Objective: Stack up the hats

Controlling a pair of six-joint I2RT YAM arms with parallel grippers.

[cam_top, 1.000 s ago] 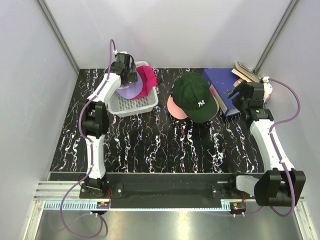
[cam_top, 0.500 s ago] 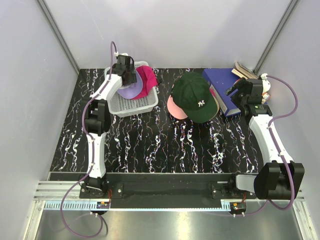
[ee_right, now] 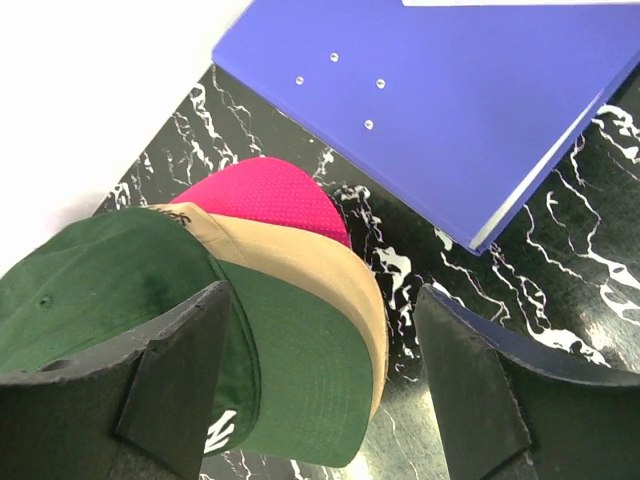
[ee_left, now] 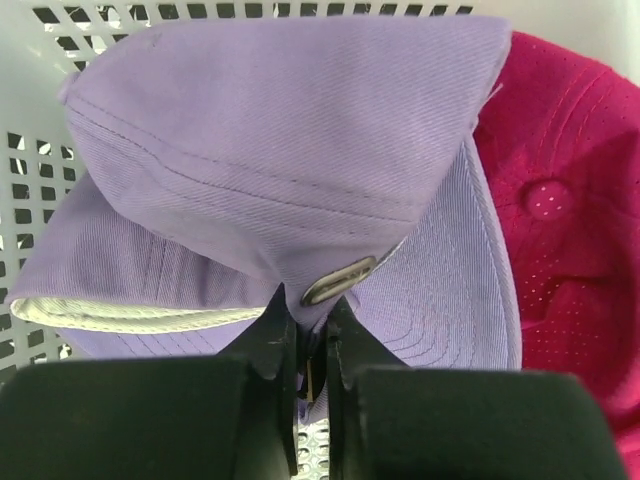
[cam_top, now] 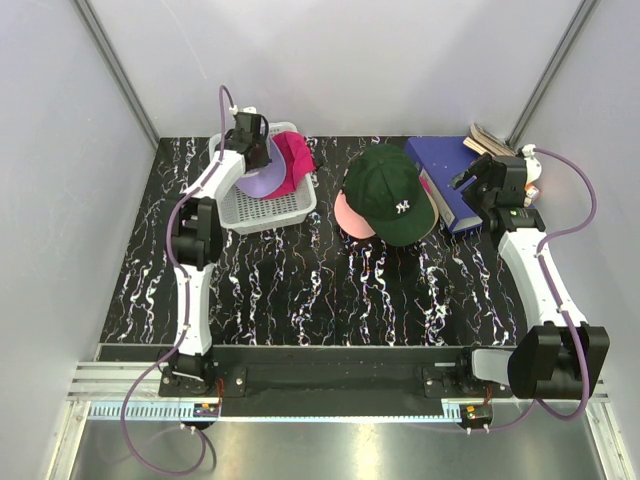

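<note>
A lavender hat (cam_top: 262, 181) (ee_left: 300, 170) lies in the grey mesh basket (cam_top: 272, 213), partly over a magenta hat (cam_top: 296, 157) (ee_left: 570, 220). My left gripper (cam_top: 254, 158) (ee_left: 308, 310) is shut on the lavender hat's back strap, right by its metal buckle. Mid-table stands a stack with the dark green hat (cam_top: 385, 190) (ee_right: 120, 290) on top, a tan brim (ee_right: 300, 262) and a magenta one (ee_right: 265, 192) under it, and a light pink hat (cam_top: 347, 216) at the bottom. My right gripper (cam_top: 468, 187) (ee_right: 320, 300) hangs open above the stack's brims, holding nothing.
A blue binder (cam_top: 445, 172) (ee_right: 450, 100) lies right of the stack, under my right gripper. Some books (cam_top: 488, 143) sit in the back right corner. Basket wall (ee_left: 30, 180) shows left of the lavender hat. White walls enclose the black marbled table (cam_top: 300, 290).
My left gripper's jaws have closed on the lavender hat's strap. The right arm shifted slightly toward the back and a little left, still open.
</note>
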